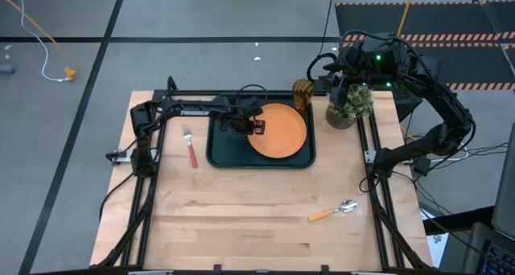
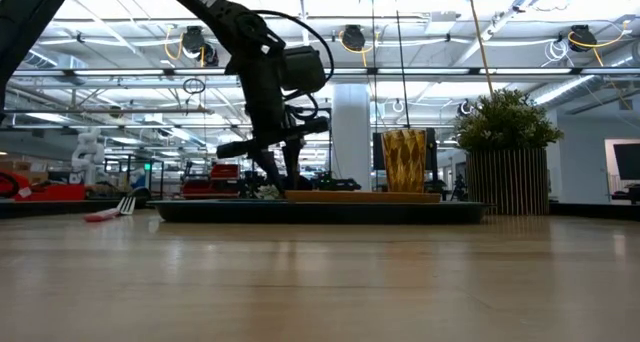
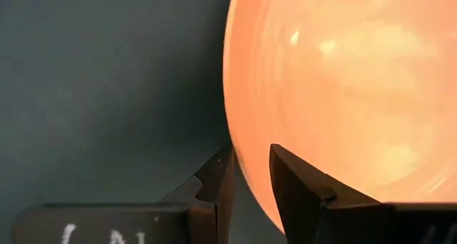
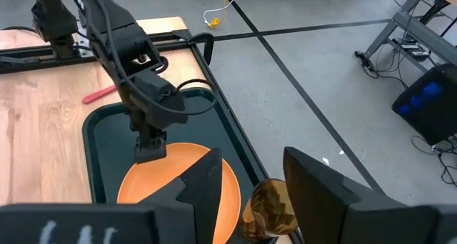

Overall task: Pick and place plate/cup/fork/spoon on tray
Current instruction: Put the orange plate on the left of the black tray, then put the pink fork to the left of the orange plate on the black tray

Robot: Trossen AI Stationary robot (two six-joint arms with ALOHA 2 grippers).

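Observation:
The orange plate (image 1: 282,130) lies flat in the right half of the dark green tray (image 1: 221,150). My left gripper (image 1: 256,128) stands over the plate's left rim, still partly open. The amber cup (image 1: 302,94) stands upright in the tray's far right corner. My right gripper (image 4: 251,158) is open and empty, high above the cup (image 4: 268,205). The red-handled fork (image 1: 190,146) lies on the table left of the tray. The orange-handled spoon (image 1: 334,211) lies near the table's right front. My left gripper has the plate's left rim (image 3: 246,169) between its two fingers, one finger (image 3: 218,190) outside the rim over the tray and one (image 3: 303,194) over the plate's face. The fingers come from above, pointing down. The plate lies level on the tray (image 2: 360,195).
A potted green plant (image 1: 348,106) stands at the table's far right, right of the cup and under my right arm. Bare wood spreads across the table's near half (image 1: 241,227). Black frame rails run along both side edges.

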